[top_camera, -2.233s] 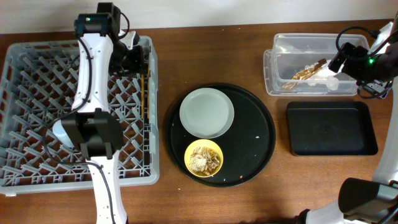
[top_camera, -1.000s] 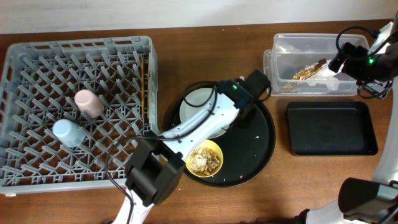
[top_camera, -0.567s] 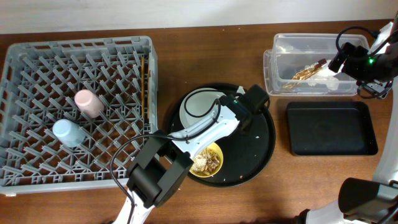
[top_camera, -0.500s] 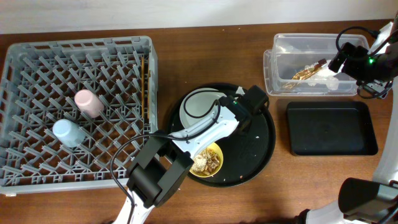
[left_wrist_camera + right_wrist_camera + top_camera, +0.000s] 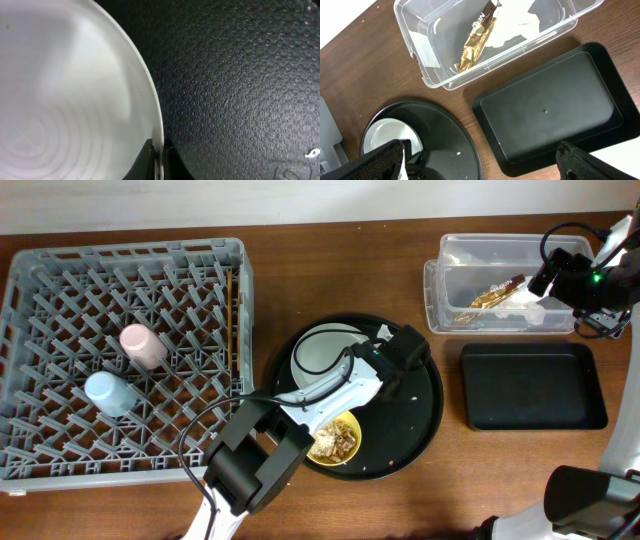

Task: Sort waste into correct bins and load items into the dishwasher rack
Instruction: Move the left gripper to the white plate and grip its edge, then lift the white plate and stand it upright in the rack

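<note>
The pale grey plate (image 5: pixel 322 355) lies on the round black tray, and my left gripper (image 5: pixel 378 358) is shut on its right rim; the left wrist view shows both fingers pinching the plate (image 5: pixel 65 95) edge at the gripper (image 5: pixel 159 162). The yellow bowl (image 5: pixel 334 437) holds beige food scraps (image 5: pixel 328 440). The pink cup (image 5: pixel 140 345), blue cup (image 5: pixel 107 392) and chopsticks (image 5: pixel 235 310) sit in the grey rack (image 5: pixel 60 460). My right gripper (image 5: pixel 556 277) is open and empty above the clear tub (image 5: pixel 445 305), which holds the foil wrapper (image 5: pixel 476 41) and white napkin (image 5: pixel 536 14).
The shallow black rectangular tray (image 5: pixel 533 385) lies in front of the tub; it also shows in the right wrist view (image 5: pixel 550 110). The round black tray (image 5: pixel 420 420) sits between rack and bins, with a few crumbs on it. My left arm reaches across it from the front.
My left arm has left the rack and swung to the round tray, where it has shut on the plate's right rim. The right arm has not moved.
</note>
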Controlling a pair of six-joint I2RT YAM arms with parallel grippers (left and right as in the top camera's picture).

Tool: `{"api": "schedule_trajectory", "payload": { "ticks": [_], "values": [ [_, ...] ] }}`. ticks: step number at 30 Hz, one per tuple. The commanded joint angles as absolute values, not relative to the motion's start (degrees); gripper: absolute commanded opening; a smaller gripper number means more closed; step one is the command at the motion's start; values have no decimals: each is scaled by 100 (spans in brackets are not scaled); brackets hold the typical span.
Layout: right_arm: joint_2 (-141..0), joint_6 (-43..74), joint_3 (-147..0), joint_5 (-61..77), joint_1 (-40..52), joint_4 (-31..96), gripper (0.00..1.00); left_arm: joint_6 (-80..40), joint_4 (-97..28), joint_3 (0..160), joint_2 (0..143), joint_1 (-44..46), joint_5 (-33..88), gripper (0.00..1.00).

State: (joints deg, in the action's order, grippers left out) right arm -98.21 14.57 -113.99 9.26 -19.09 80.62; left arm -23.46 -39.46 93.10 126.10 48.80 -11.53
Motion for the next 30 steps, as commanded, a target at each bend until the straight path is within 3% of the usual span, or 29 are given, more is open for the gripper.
{"api": "schedule_trajectory", "payload": {
  "ticks": [1,20,26,30],
  "values": [
    [-9782,1444,-11476,895,-1916,8062,99,-2418,-3970,9196,12674,4939,-1031,0],
    [-9782,1444,-11476,895,-1916,8062,99,-2375,-4661,10484,10787,4751,-1033,1],
    [-9782,1444,-11476,895,-1916,8062,99,-2375,-4901,10486,9389,3699,-305,1],
    [-9782,1444,-11476,895,-1916,8062,99,-2373,-4965,10486,8777,2204,1826,1]
  ]
}}
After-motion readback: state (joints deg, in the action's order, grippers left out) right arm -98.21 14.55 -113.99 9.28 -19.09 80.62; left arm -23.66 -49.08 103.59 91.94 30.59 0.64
